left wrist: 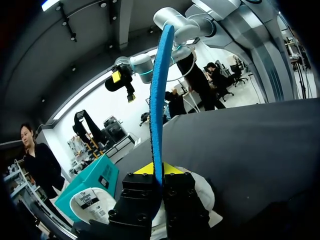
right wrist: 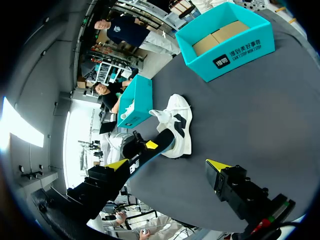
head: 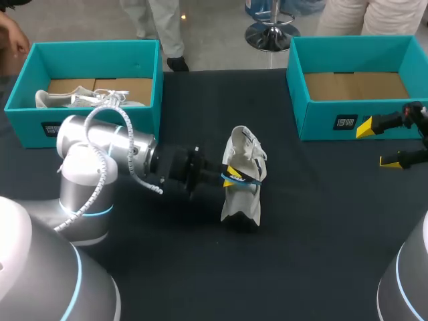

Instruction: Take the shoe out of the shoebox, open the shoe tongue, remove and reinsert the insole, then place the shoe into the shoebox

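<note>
A white shoe [head: 246, 160] stands on the dark table [head: 314, 221] near the middle, toe to the back. My left gripper [head: 231, 177] is at its opening, shut on the blue insole [head: 246, 182]. In the left wrist view the insole [left wrist: 159, 100] rises edge-on from between the yellow fingertips [left wrist: 171, 168], with the shoe [left wrist: 202, 192] under the gripper [left wrist: 155, 170]. My right gripper [head: 378, 144] hangs open and empty at the table's right edge, in front of the right box. The right wrist view shows the shoe [right wrist: 179, 125] well ahead of the open right gripper [right wrist: 167, 164], with the left gripper [right wrist: 150, 145] at it.
A teal shoebox [head: 27, 90] at the back left holds a second white shoe [head: 87, 99]. Another teal shoebox [head: 321, 120] at the back right shows only its cardboard floor. My left arm [head: 100, 150] lies across the table's left half.
</note>
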You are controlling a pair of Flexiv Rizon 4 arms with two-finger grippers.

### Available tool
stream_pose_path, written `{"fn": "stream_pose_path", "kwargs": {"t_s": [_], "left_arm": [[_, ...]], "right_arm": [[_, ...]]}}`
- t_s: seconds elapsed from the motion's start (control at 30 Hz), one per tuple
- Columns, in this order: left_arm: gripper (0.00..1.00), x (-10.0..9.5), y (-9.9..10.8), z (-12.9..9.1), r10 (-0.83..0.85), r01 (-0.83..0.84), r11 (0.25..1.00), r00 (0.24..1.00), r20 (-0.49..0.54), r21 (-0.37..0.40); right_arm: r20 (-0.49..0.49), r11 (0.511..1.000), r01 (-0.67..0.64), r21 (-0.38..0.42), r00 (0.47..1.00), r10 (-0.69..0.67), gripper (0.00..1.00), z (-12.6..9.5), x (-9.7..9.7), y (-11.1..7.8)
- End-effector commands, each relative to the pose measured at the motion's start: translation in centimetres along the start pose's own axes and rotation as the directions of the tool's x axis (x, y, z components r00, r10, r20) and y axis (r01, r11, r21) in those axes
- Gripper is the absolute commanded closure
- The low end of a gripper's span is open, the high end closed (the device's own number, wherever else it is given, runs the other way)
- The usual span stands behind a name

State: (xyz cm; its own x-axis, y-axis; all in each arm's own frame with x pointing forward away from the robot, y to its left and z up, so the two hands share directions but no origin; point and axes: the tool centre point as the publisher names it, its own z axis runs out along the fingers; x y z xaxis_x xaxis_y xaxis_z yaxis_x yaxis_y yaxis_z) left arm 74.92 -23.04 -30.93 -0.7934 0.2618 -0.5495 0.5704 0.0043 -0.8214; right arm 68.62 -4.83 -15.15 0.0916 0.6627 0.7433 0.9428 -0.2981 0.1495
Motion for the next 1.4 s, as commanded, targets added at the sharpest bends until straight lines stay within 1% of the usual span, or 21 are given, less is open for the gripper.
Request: {"fn": "stream_pose_path", "kwargs": {"t_s": [0.03,0.43,0.67,0.77,0.83,0.87,0.9,0.93,0.97,1.03,1.1,1.17,1.2,1.27,1.3,1.33,1.37,1.4], "left_arm": [[1.00,-0.3,0.5,0.7,-0.003,0.003,1.000,1.000,0.002,-0.002],[1.00,-1.3,2.0,1.4,-0.003,0.004,0.999,1.000,0.017,-0.032],[1.00,-1.5,3.0,1.7,-0.008,0.009,0.998,1.000,0.017,-0.055],[1.00,-1.5,3.0,1.6,-0.011,0.012,0.998,1.000,0.017,-0.058],[1.00,-1.3,2.7,1.5,-0.008,0.009,0.998,1.000,0.012,-0.061],[0.90,-1.3,2.5,1.4,-0.007,0.007,0.998,1.000,0.012,-0.061],[0.75,-1.2,2.3,1.2,-0.005,0.006,0.998,1.000,0.011,-0.061],[0.54,-1.2,2.1,1.1,-0.003,0.004,0.998,1.000,0.010,-0.061],[0.50,-1.1,1.9,1.0,0.000,0.001,0.998,1.000,0.009,-0.060],[0.51,-0.9,1.5,0.8,0.006,-0.006,0.998,1.000,0.006,-0.060],[0.54,-0.9,1.2,0.6,0.010,-0.010,0.998,1.000,0.006,-0.057],[0.60,-0.8,0.8,0.4,0.021,-0.020,0.998,1.000,0.017,-0.052],[0.60,-0.8,0.5,0.3,0.021,-0.021,0.999,1.000,0.017,-0.051],[0.65,-0.8,0.2,0.1,0.023,-0.022,0.999,1.000,0.020,-0.046],[0.67,-0.7,0.1,0.1,0.024,-0.023,0.999,1.000,0.019,-0.046],[0.70,-0.6,0.1,0.1,0.025,-0.024,0.999,1.000,0.018,-0.046],[0.77,-0.5,0.1,0.1,0.026,-0.025,0.999,1.000,0.017,-0.048],[0.91,-0.4,0.1,0.1,0.025,-0.025,0.998,1.000,0.012,-0.052]], "right_arm": [[0.002,1.000,-0.001,-0.003,1.000,0.001,0.00,0.0,-0.1,-0.2],[0.002,1.000,-0.001,-0.003,1.000,0.001,0.00,0.0,-0.1,-0.2],[0.002,1.000,-0.001,-0.003,1.000,0.001,0.00,0.0,-0.1,-0.2],[0.002,1.000,-0.001,-0.003,1.000,0.001,0.00,0.0,-0.1,-0.2],[0.002,1.000,-0.001,-0.003,1.000,0.001,0.00,0.0,-0.1,-0.2],[0.002,1.000,-0.001,-0.003,1.000,0.001,0.00,0.0,-0.1,-0.2],[0.002,1.000,-0.001,-0.003,1.000,0.001,0.00,0.0,-0.1,-0.2],[0.002,1.000,-0.001,-0.003,1.000,0.001,0.00,0.0,-0.1,-0.2],[0.002,1.000,-0.001,-0.003,1.000,0.001,0.00,0.0,-0.1,-0.2],[0.002,1.000,-0.001,-0.003,1.000,0.001,0.00,0.0,-0.1,-0.2],[0.002,1.000,-0.001,-0.003,1.000,0.001,0.00,0.0,-0.1,-0.2],[0.002,1.000,-0.001,-0.003,1.000,0.001,0.00,0.0,-0.1,-0.2],[0.002,1.000,-0.001,-0.003,1.000,0.001,0.00,0.0,-0.1,-0.2],[0.002,1.000,-0.001,-0.003,1.000,0.001,0.00,0.0,-0.1,-0.2],[0.002,1.000,-0.001,-0.003,1.000,0.001,0.00,0.0,-0.1,-0.2],[0.002,1.000,-0.001,-0.003,1.000,0.001,0.00,0.0,-0.1,-0.2],[0.002,1.000,-0.001,-0.003,1.000,0.001,0.00,0.0,-0.1,-0.2],[0.002,1.000,-0.001,-0.003,1.000,0.001,0.00,0.0,-0.1,-0.2]]}}
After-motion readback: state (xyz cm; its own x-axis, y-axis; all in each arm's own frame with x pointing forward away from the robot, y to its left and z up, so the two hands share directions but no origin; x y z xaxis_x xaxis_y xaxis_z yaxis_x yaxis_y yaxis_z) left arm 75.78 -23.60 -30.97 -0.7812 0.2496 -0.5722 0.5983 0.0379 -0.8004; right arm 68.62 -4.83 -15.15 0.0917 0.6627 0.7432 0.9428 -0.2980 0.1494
